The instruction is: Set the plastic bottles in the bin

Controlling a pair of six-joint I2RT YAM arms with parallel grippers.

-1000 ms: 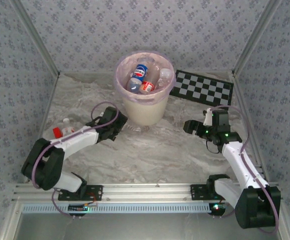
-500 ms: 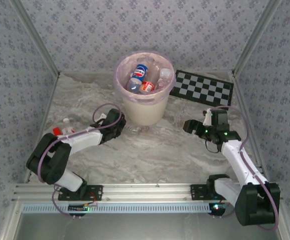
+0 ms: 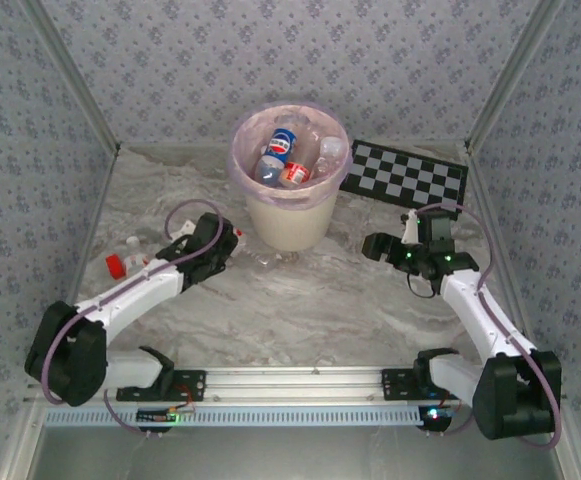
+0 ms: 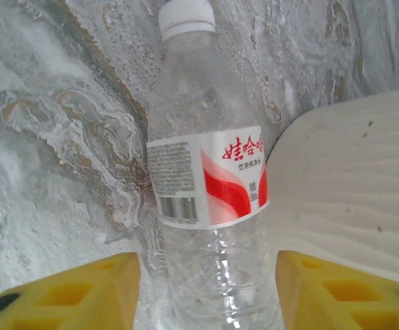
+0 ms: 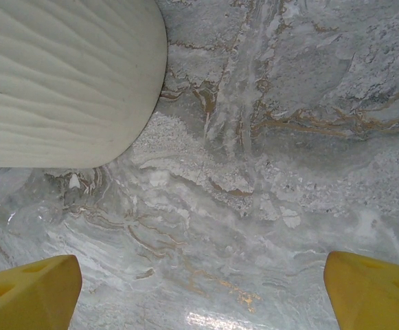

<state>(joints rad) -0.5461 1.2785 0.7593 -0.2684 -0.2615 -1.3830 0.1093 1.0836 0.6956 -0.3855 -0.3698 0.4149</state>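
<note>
Open left pincer (image 4: 209,289) straddles the white-capped bottle (image 4: 209,179) lying against the bin (image 4: 350,192); closing, it may squirt the slick bottle aside. The right pincer (image 5: 199,282) gapes empty.

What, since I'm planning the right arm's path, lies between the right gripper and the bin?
Just bare marble table. In the top view, nothing sits on the stretch between the right gripper and the bin.

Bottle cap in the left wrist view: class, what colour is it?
White cap, clearest in the left wrist view.
</note>
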